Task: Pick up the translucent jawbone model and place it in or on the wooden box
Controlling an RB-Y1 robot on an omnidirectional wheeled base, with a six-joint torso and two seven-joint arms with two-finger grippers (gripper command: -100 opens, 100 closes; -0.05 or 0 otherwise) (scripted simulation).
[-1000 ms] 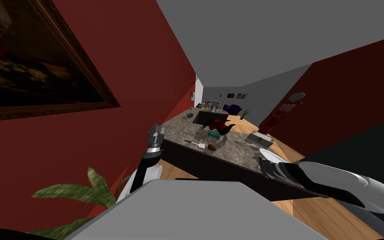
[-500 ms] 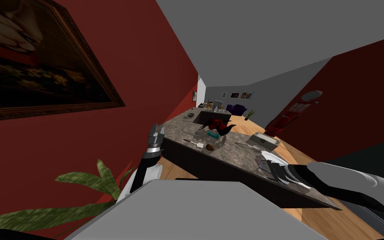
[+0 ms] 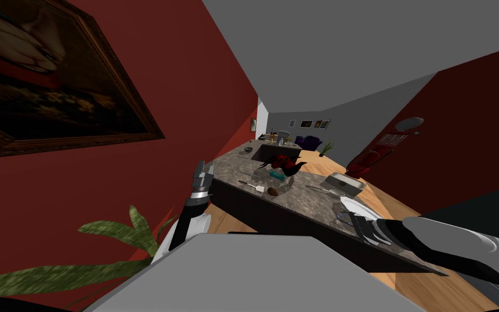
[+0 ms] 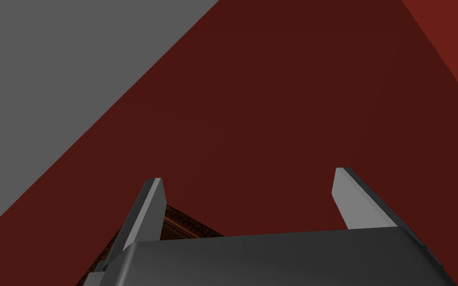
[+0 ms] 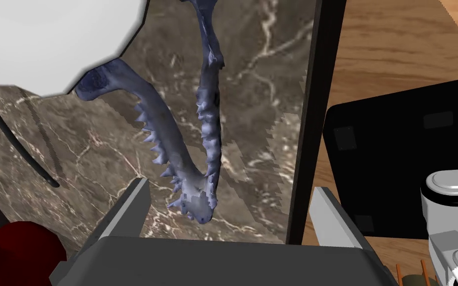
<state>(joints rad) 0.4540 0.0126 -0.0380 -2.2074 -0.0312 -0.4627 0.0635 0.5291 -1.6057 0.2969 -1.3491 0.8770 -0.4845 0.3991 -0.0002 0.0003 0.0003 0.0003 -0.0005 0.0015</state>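
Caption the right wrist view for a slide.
Open right gripper poised over a bluish translucent toothed jawbone model on a brown marbled countertop near its edge.

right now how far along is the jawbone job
Early. Done: the right gripper is lined up over the counter, with the front tip of the bluish jawbone model between its open fingers. In hand: nothing, since the fingers are not pressing it. Left: shut on it, lift, and carry it to the box farther along the counter. The left gripper is open and idle.
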